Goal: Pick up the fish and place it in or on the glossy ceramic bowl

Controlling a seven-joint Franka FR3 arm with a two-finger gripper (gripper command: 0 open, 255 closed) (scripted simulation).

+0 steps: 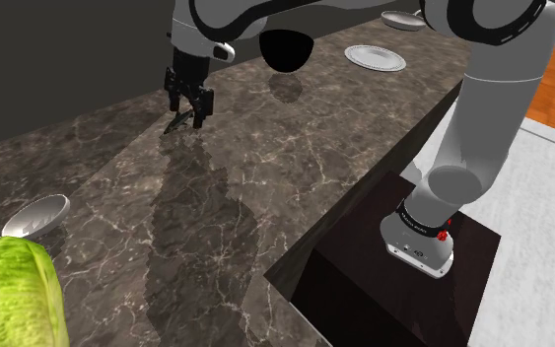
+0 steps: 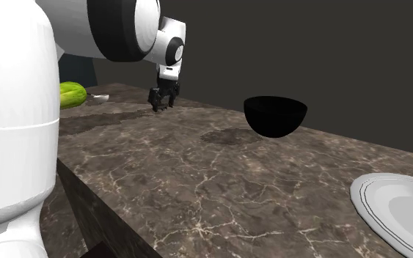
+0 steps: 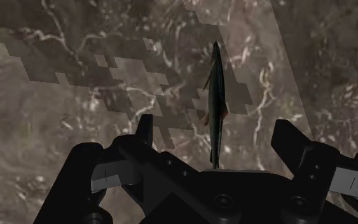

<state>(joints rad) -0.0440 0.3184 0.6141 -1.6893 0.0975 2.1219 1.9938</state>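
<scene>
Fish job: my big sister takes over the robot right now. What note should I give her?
Hand: open, low over the marble counter, one finger on each side of the fish and neither touching it.
Fish: thin and dark, on the counter between the fingers, not gripped.
Black bowl: on the same counter, well apart from the hand.
Done: hand lined up on the fish.
Left: close on the fish, lift it, carry it to the bowl, let go.
</scene>
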